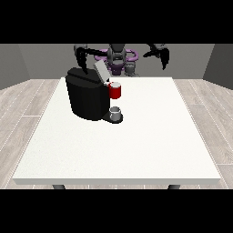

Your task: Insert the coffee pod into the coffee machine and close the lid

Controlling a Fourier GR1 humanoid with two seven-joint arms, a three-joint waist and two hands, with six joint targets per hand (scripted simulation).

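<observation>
A black coffee machine [86, 98] stands on the white table [136, 145] at the back left. Its grey lid [101, 71] is tilted up and open. A red part [115, 91] sticks out at the machine's front, and under it a small grey cup [115, 112] sits on the machine's base. I cannot pick out a separate coffee pod. The hand at the view's left [82, 57] hangs above the machine's back, behind the lid, fingers pointing down. The hand at the view's right [160, 52] is raised over the table's far edge, away from everything, holding nothing.
The robot's torso [118, 59] stands behind the table's far edge. Wooden floor surrounds the table on both sides. The table's front half and right side hold nothing but white surface.
</observation>
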